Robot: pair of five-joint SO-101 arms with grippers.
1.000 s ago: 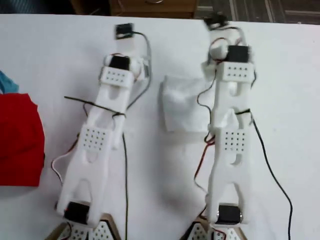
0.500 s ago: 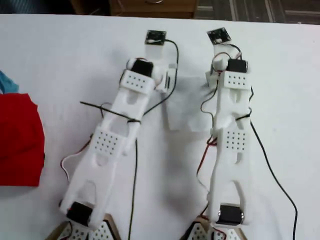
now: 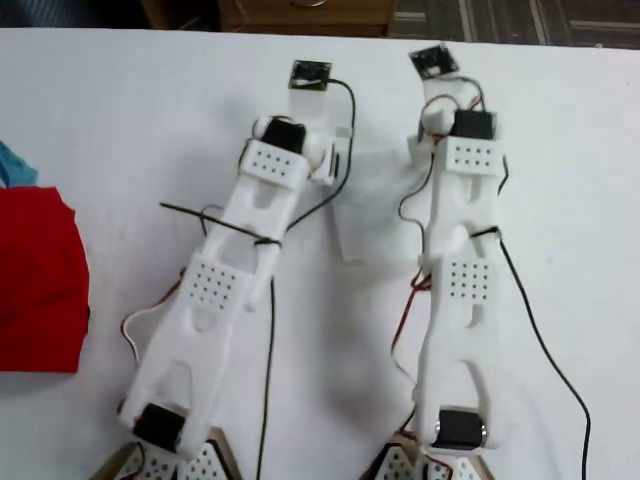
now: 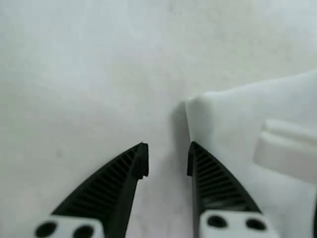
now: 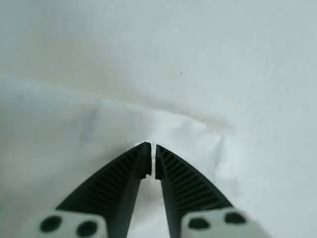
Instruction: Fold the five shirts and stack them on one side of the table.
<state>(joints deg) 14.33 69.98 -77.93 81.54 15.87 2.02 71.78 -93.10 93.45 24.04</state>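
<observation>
A folded white shirt [image 3: 378, 212] lies on the white table between my two arms. My left gripper [image 4: 167, 159] hovers open just off the shirt's far-left corner [image 4: 233, 119], with one fingertip [image 4: 192, 154] at the cloth's edge and nothing between the fingers. My right gripper [image 5: 151, 162] is shut on a raised fold of the white shirt [image 5: 173, 129], with cloth bunched around its tips. In the high view the left gripper [image 3: 325, 140] and right gripper [image 3: 440, 110] stand at the shirt's far corners. A red shirt [image 3: 35, 280] lies folded at the table's left edge.
A bit of blue cloth [image 3: 12, 165] shows just beyond the red shirt. Black and red cables trail beside both arms [image 3: 268, 330]. Bare table [image 3: 130, 110] spreads to the far left and to the right [image 3: 580, 200]. A wooden cabinet [image 3: 300, 12] stands past the far edge.
My left arm swung right, from clear of the white shirt to its left corner. The shirt's left side has drawn in and looks narrower. The right arm shifted only slightly.
</observation>
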